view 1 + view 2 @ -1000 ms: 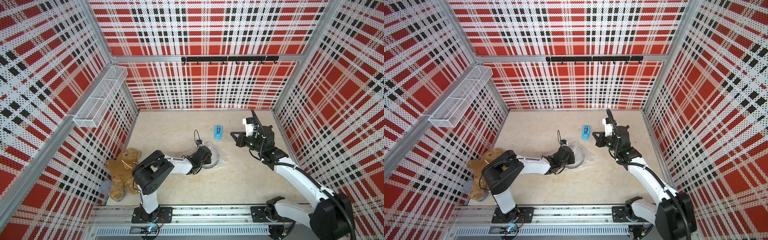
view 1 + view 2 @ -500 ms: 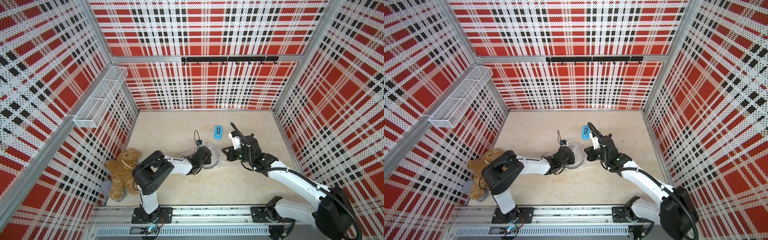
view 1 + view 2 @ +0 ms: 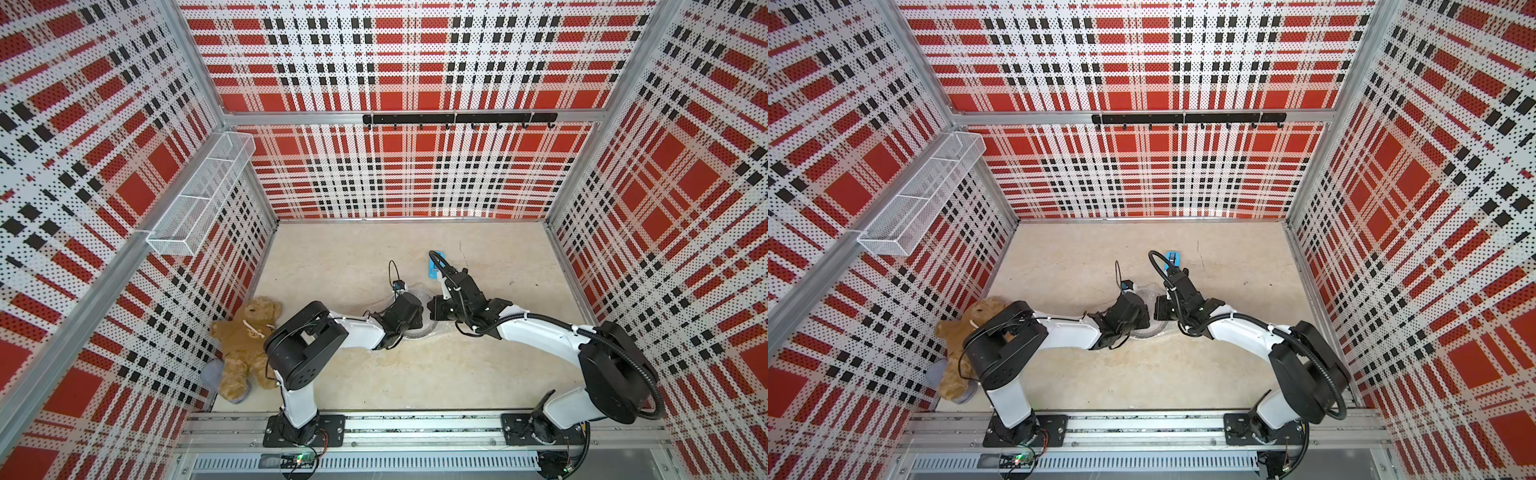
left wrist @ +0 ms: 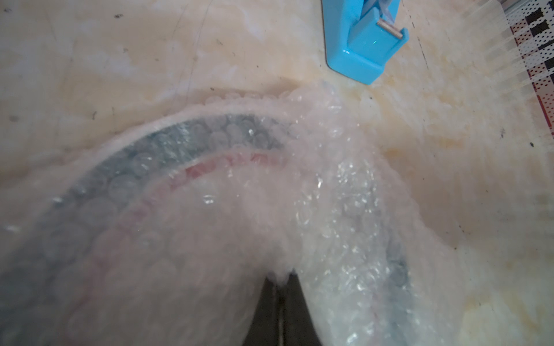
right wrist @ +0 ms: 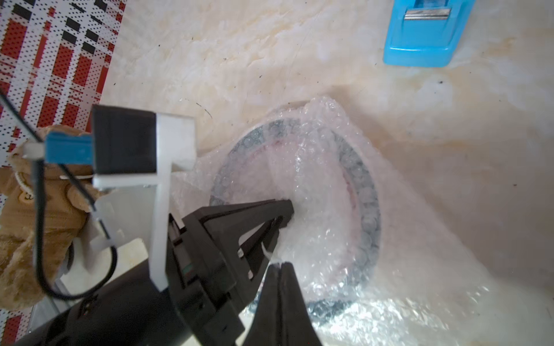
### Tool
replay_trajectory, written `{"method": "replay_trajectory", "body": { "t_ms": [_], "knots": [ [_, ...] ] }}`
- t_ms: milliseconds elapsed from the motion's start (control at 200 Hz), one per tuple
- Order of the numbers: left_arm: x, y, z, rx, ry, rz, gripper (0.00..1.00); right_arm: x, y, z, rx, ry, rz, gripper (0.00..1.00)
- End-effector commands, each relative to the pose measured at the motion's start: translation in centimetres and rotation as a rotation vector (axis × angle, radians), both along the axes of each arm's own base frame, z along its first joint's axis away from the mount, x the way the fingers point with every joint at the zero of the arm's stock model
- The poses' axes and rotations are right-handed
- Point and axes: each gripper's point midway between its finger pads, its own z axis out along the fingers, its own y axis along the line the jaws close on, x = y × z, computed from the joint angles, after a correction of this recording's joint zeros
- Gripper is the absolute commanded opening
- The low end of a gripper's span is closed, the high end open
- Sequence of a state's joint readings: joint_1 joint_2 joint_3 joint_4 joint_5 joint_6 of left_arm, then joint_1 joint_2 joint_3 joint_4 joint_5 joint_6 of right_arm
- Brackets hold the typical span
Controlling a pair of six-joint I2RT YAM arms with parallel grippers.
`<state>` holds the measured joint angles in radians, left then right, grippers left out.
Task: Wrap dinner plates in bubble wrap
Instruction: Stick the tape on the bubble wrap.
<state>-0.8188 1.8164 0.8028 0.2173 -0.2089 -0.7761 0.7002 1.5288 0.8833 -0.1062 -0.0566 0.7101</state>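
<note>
Bubble wrap (image 4: 344, 209) covers the plate (image 4: 168, 149) directly beneath my left gripper (image 4: 280, 280), which is clamped on a fold; right gripper (image 5: 280, 266) sits closed alongside. I should pull that fold taut, then press flat.

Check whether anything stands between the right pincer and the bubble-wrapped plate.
Nothing visible does: the right pincer is at the bubble wrap covering the plate. The left pincer sits on the wrap close beside it, not in between.
</note>
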Motion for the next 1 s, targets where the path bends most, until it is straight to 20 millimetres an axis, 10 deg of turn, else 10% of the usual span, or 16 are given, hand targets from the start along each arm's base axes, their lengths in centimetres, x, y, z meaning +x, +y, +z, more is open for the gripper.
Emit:
{"method": "replay_trajectory", "body": {
  "t_ms": [0,491,666,997],
  "knots": [
    [-7.8,3.4,-7.9,0.2,0.322,-0.119,0.0,1.4,0.5,-0.1,0.0,0.002,-0.054,0.0],
    [-7.9,3.2,-7.6,0.185,0.311,-0.134,0.0,3.7,3.2,-5.7,-0.035,0.127,-0.062,0.0],
    [-7.9,3.3,-7.6,0.185,0.309,-0.129,0.0,4.5,2.9,-7.2,-0.041,0.173,-0.08,0.16],
    [-7.9,3.2,-7.5,0.184,0.308,-0.131,0.0,6.0,2.8,-2.1,0.137,0.066,-0.031,0.38]
  ]
}}
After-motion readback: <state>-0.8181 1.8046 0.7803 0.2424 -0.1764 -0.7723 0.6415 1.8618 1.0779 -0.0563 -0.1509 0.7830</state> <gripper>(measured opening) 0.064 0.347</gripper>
